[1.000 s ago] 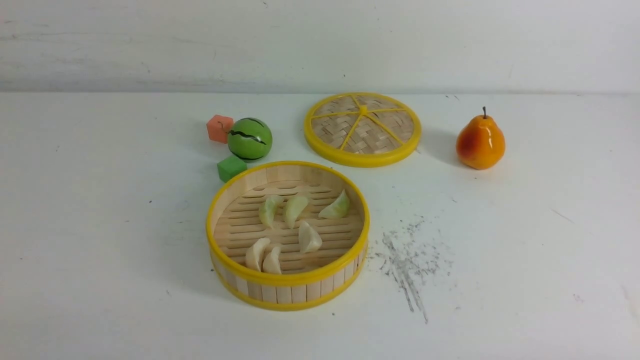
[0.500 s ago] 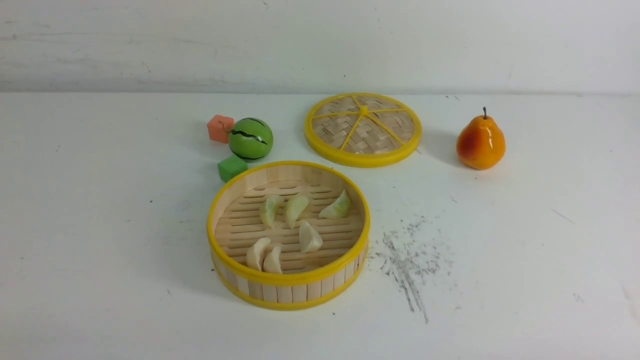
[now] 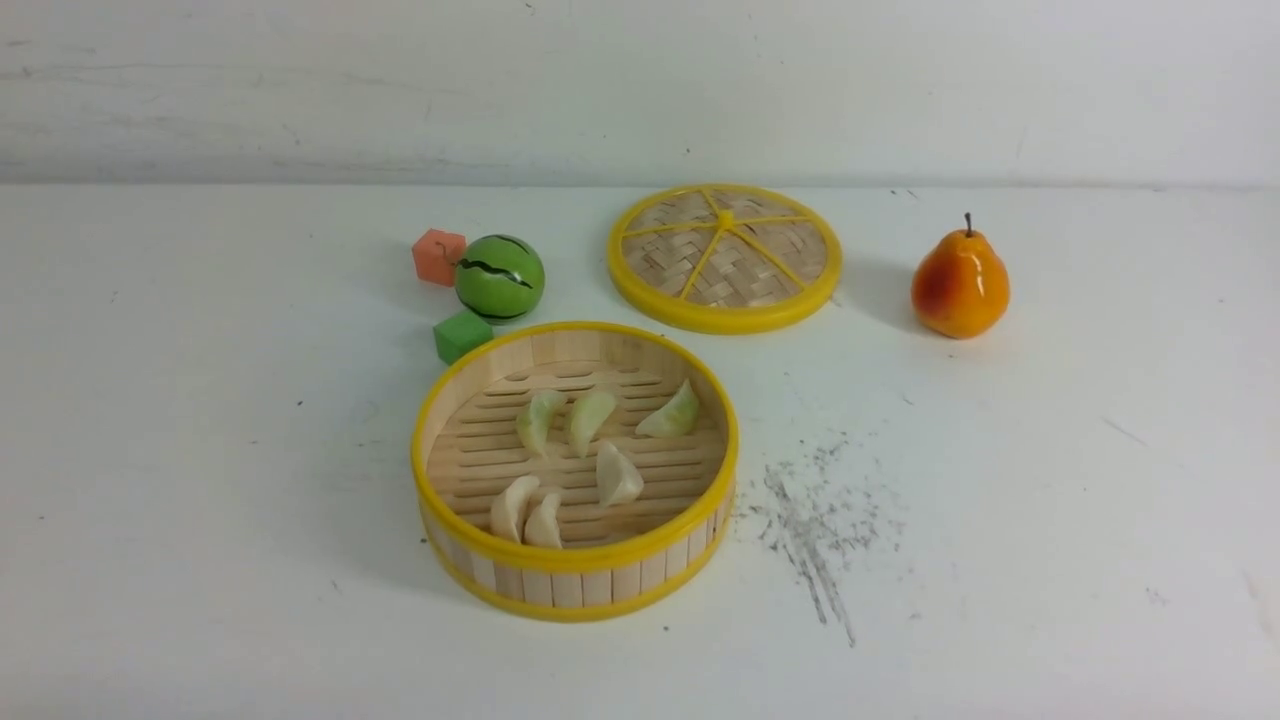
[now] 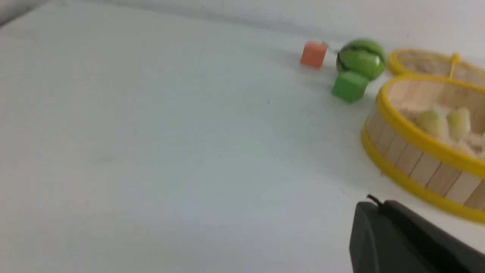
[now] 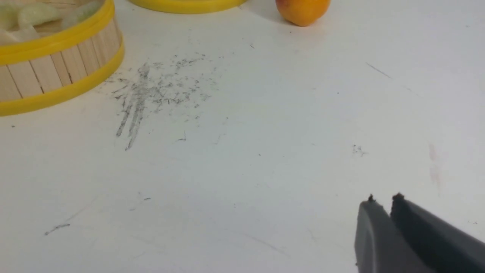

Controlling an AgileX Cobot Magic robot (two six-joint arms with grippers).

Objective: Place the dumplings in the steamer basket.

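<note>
Six dumplings [image 3: 565,455] seen inside steamer basket [image 3: 575,556] | left claw [image 4: 373,206] closed, empty, nearer | right claw [image 5: 382,203] seemingly slightly parted, empty, farther

- Nothing readable is showing anywhere: no words, labels, brand marks, numbers or signs.
- The steamer basket [image 3: 575,575] is showing only plain wooden slats and yellow rims.
- The orange block [image 3: 439,256] and green block [image 3: 462,335] are turning blank faces to me.
- The grey scuffing on the table [image 3: 1050,520] is forming no letters or figures.
</note>
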